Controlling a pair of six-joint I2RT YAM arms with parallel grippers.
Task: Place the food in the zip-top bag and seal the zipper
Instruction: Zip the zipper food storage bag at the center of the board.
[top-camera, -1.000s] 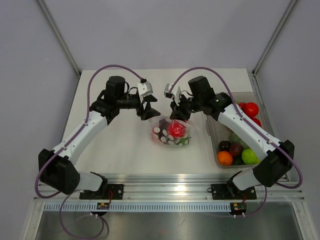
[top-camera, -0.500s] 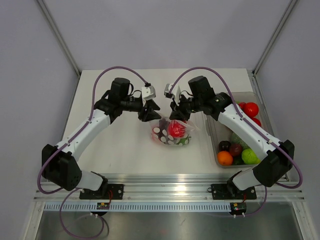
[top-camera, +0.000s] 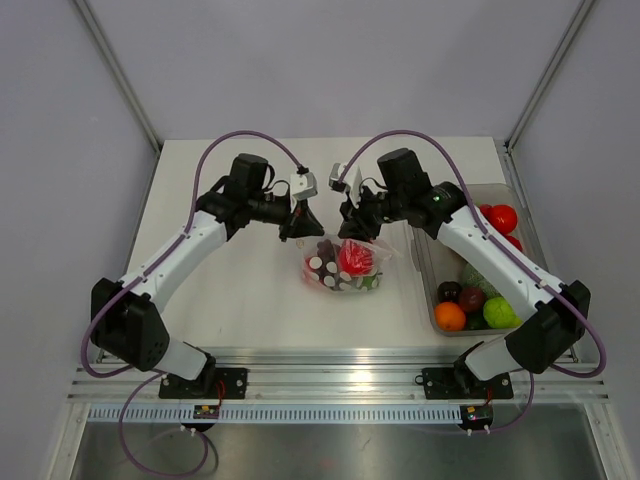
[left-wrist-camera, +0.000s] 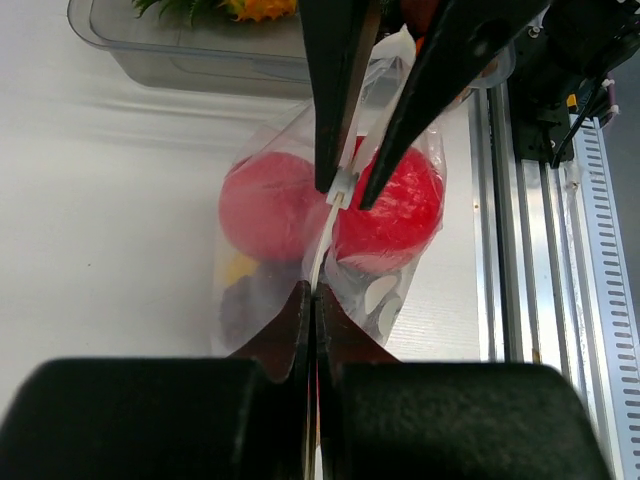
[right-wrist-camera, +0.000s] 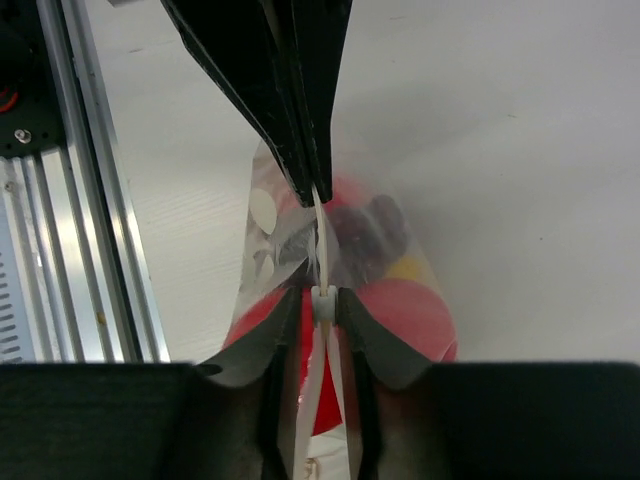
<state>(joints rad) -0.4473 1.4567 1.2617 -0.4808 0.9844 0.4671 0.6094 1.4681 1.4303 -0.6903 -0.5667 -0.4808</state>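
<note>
Between left gripper (left-wrist-camera: 312, 292) and right gripper (left-wrist-camera: 347, 192), stretched upright as a thin white strip: zipper (left-wrist-camera: 322, 245) of the dotted zip-top bag (left-wrist-camera: 392, 292), probably kept taut so the mouth can be pressed shut along its length. Clenched flat on the near end with the left; on the right, jaws narrowly apart around a small white tab (right-wrist-camera: 322, 300), gripping or merely straddling impossible to tell. Below both, red round fruits (left-wrist-camera: 395, 205) and dark grape bunch (left-wrist-camera: 245, 300) already bagged; no writing legible, only white dots.

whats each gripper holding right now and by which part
Left gripper pinches the zip-top bag by its zipper strip; right gripper straddles the same strip, grip unclear.
</note>
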